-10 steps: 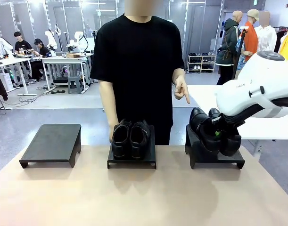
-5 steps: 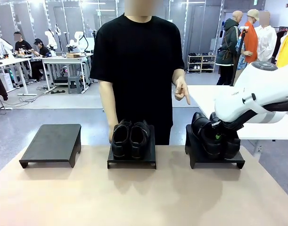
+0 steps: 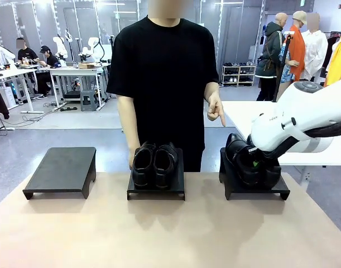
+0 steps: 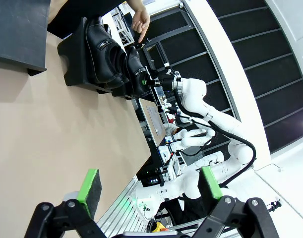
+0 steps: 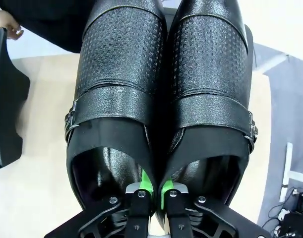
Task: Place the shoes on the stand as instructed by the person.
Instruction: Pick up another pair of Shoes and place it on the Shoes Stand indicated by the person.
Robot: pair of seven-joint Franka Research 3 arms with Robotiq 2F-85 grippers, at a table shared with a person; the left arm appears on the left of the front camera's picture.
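Front view shows the buckled pair nearly seated on the right-hand stand, right gripper jaws clamping both inner walls, left gripper jaws apart and empty; release remains, plain pair already sits centre.

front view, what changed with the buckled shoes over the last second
The right hand, shut on the buckled shoes, lowered them from a steep tilt to lie nearly flat on the right stand. The person's pointing hand, the middle pair and the left stand stayed put.
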